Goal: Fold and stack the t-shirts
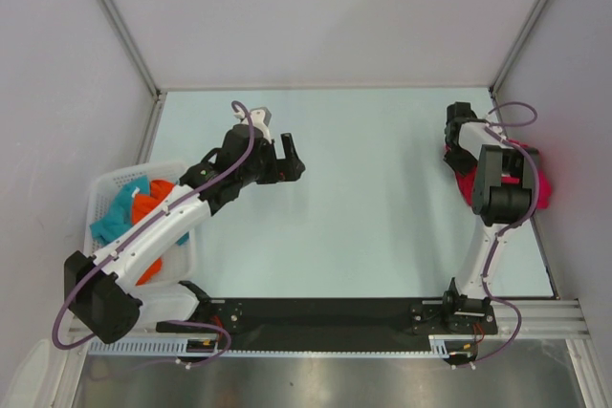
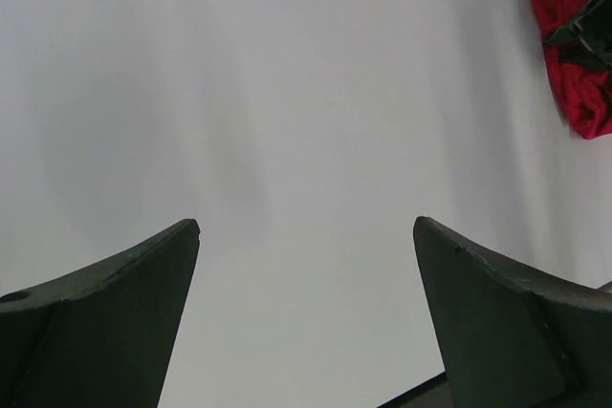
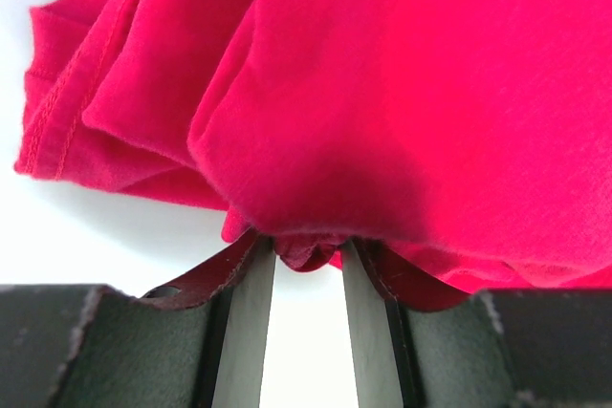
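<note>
Two arms logged, bases at near edge of table [image 1: 382, 236].

Left arm: reaching forward and inward, forearm high over mid-table, left gripper [image 1: 291, 161] pointing toward the right side. Jaws spread wide, holding nothing; mostly bare surface beyond the fingers [image 2: 124, 312] in wrist view, with red cloth and the right gripper at upper right.

Right arm: elbow raised, forearm angled toward far right part of table, wrist turned down. Right gripper [image 3: 308, 253] partly closed, pinching a small bunched fold of red t-shirt [image 3: 382, 93]; cloth squeezed between the two pads. Rest of shirt crumpled in a heap at right edge of table, near the side wall [image 1: 574, 64], partly hidden under the arm. Cannot tell if one shirt or more.

Surface: pale green-white, matte. White basket [image 1: 100, 188] at left edge, holding teal cloth [image 1: 117, 217] and orange cloth [image 1: 145, 207]. Grey-white walls on three sides, metal struts [image 1: 120, 21] in the far corners.
</note>
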Motion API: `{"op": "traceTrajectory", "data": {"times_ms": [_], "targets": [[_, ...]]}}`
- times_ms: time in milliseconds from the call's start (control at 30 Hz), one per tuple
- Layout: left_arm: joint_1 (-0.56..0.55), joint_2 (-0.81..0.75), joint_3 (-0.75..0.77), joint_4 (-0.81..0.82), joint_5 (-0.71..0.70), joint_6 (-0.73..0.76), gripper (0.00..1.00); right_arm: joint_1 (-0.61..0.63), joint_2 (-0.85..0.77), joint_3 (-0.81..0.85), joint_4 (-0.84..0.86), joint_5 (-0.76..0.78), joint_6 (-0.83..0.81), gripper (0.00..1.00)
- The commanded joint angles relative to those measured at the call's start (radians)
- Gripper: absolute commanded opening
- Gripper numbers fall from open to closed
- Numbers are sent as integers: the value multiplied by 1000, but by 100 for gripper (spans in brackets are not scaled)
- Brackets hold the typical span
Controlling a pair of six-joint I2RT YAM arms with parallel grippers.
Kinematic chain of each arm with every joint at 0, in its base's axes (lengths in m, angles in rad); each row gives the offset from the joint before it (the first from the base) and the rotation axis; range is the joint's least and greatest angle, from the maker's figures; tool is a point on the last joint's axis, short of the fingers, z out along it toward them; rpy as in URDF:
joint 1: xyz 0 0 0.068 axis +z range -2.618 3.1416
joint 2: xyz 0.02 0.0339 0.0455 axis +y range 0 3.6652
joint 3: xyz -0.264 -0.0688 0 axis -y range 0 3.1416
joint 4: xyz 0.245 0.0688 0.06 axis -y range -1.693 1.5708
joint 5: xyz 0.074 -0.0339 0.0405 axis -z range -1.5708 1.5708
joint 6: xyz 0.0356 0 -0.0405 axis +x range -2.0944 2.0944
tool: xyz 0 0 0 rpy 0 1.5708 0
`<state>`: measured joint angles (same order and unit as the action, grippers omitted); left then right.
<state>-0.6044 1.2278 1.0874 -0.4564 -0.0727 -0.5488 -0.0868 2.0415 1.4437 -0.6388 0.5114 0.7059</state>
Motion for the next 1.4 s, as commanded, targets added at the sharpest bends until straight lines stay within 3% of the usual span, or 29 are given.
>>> {"op": "traceTrajectory", "data": {"times_ms": [0, 133, 300, 500, 633, 833, 967, 1167, 1367], "targets": [[6, -2, 11, 32, 21, 13, 100, 45, -32, 6, -25, 38, -37, 39], [8, 10, 5, 33, 13, 16, 100, 183, -26, 101, -31, -2, -142, 41], [8, 41, -10, 32, -13, 9, 100, 353, 23, 329, -171, -50, -187, 40], [32, 9, -8, -10, -24, -8, 99, 430, -35, 461, -242, -131, -177, 41], [48, 6, 51, -114, -98, -5, 99, 551, -90, 425, -243, -180, -175, 41], [48, -13, 81, -224, -110, 10, 99, 737, -240, 218, -122, -206, -145, 40], [48, -126, 72, -309, -165, 9, 99, 863, -323, 112, -50, -221, -115, 40], [48, -251, 52, -370, -190, 27, 100, 967, -350, 167, -85, -140, -100, 40], [48, -169, 163, -448, -179, 78, 99, 1022, -354, 202, -121, -91, -57, 40]]}}
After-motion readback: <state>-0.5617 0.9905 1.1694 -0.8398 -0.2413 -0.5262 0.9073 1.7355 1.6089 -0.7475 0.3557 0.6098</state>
